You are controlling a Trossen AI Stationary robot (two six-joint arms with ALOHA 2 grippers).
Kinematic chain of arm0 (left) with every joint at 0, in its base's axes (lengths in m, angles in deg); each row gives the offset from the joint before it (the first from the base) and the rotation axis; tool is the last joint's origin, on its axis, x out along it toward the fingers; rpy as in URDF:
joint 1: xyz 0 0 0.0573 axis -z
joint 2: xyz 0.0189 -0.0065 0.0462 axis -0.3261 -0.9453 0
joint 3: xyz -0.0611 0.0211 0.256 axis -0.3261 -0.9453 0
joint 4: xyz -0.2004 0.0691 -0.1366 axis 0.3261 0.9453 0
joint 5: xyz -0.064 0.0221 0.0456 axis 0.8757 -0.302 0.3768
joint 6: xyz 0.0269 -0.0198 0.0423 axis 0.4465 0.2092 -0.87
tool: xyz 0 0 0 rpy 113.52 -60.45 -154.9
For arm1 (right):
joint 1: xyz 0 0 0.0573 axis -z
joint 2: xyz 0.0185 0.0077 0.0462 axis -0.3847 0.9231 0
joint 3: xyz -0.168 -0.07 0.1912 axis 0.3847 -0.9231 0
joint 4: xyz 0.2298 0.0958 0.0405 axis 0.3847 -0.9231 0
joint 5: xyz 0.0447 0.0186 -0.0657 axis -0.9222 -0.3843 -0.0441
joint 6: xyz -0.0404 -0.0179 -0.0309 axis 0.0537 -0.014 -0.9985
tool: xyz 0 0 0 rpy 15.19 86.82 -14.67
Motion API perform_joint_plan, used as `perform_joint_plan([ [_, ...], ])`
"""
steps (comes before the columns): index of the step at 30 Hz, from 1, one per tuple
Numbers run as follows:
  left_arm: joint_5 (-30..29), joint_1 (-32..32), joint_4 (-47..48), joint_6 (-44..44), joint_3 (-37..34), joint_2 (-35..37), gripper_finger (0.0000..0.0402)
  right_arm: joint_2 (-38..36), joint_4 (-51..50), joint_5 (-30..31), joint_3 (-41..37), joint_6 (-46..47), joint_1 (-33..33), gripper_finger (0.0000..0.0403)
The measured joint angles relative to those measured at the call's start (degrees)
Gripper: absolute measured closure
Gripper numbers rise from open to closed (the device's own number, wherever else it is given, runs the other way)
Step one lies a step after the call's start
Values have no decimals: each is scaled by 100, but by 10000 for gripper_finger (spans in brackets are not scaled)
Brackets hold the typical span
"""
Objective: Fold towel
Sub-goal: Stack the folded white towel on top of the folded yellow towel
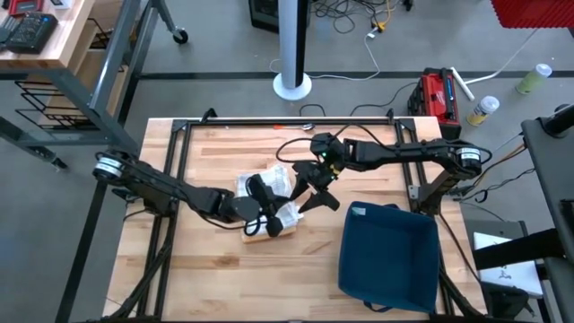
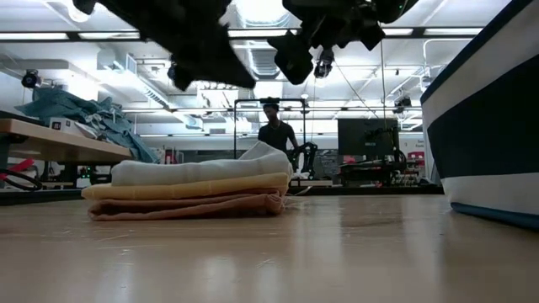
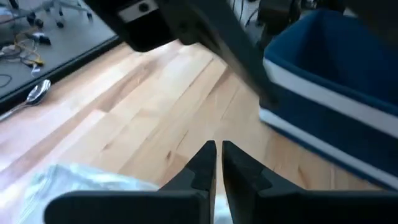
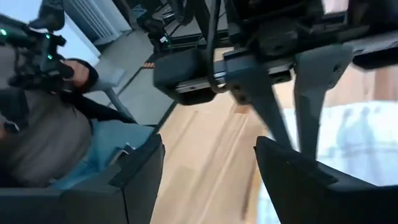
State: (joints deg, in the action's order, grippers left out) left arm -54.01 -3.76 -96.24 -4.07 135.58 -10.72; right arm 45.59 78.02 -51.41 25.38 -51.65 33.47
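Observation:
A stack of folded towels (image 2: 189, 189) lies flat on the wooden table, a white one (image 1: 273, 190) on top, then a yellow one (image 2: 194, 187), then a pinkish one (image 2: 185, 206) resting on the tabletop. My left gripper (image 1: 269, 215) hovers above the stack's right part, shut, with nothing between its fingers (image 3: 217, 168). My right gripper (image 1: 316, 196) hangs open above the stack's right end and shows wide apart in its own wrist view (image 4: 211, 174). In the low view both grippers stand well clear above the stack.
A dark blue bin (image 1: 390, 256) stands on the table at the near right, close beside both grippers. A spoon (image 3: 37, 93) lies near the table's far edge. A person (image 2: 276, 135) stands beyond the table. Bare wood lies near and left of the stack.

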Motion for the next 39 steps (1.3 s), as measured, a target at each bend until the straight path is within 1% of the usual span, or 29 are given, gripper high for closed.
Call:
perform_joint_plan([
  [2,57,16,302,48,0,75,394,0,-3,-2,0,135,-8,158],
  [5,147,44,1142,348,0,258,399,0,-14,1,0,220,2,162],
  [7,414,44,1759,580,-1,388,393,0,-28,6,0,222,2,165],
  [10,750,50,2085,809,-67,434,382,0,-25,3,0,219,-4,169],
  [13,967,57,2097,834,-197,419,371,0,-27,3,0,217,-2,172],
  [17,1054,56,2068,832,-354,380,359,0,-26,3,0,219,-10,168],
  [20,1055,55,1681,830,-521,382,353,0,-30,3,0,213,-10,162],
  [23,1055,55,1426,832,-717,381,353,0,-27,3,0,288,-39,156],
  [26,1053,55,1388,1009,-914,322,357,0,-8,9,0,454,-111,152],
  [29,1048,54,1225,1180,-1183,321,362,2,123,68,0,415,-189,150],
  [30,1048,52,1114,1225,-1275,321,363,2,271,237,0,573,-217,151],
  [31,1046,52,1020,1271,-1376,321,364,2,419,487,0,936,-236,152],
  [33,1038,49,822,1372,-1589,321,364,2,535,1243,10,1930,-251,159],
  [35,986,43,628,1560,-1775,321,364,2,433,1864,-34,2560,-248,167],
  [37,958,11,579,1705,-1900,321,364,2,180,2166,-101,2699,-227,175],
  [39,957,-6,548,1748,-1908,326,364,16,-100,2289,-161,2884,-178,182],
])
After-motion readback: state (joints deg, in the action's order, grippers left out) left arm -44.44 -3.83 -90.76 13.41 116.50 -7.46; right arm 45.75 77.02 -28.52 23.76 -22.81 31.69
